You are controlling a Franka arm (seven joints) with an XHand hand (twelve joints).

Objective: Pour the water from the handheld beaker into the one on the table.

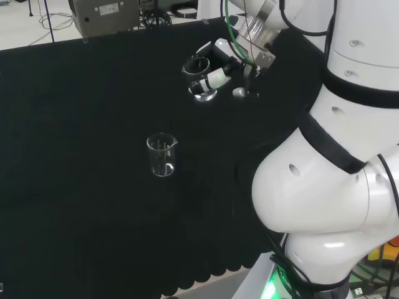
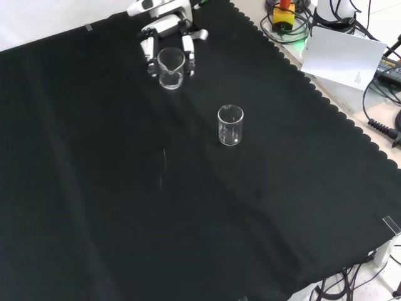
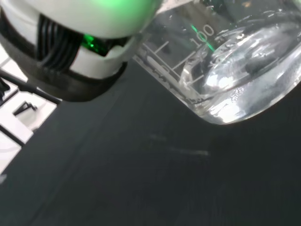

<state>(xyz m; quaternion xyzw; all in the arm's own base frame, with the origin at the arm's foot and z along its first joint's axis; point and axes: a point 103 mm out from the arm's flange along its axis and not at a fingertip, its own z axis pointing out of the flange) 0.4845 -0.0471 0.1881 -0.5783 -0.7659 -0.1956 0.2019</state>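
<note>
- Lighting's even and bright overhead, but the black cloth (image 2: 125, 207) soaks it up, so shadows barely show.
- Glass only reads by its rim highlights.
- Wrist view: green glow on the blurred white hand (image 3: 94, 28), glare in the beaker (image 3: 230, 70) base.

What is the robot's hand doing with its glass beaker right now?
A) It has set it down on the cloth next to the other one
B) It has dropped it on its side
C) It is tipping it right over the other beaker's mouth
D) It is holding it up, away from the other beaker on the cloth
D: the hand has its fingers curled round one beaker, well apart from the other beaker standing upright on the cloth.
</note>
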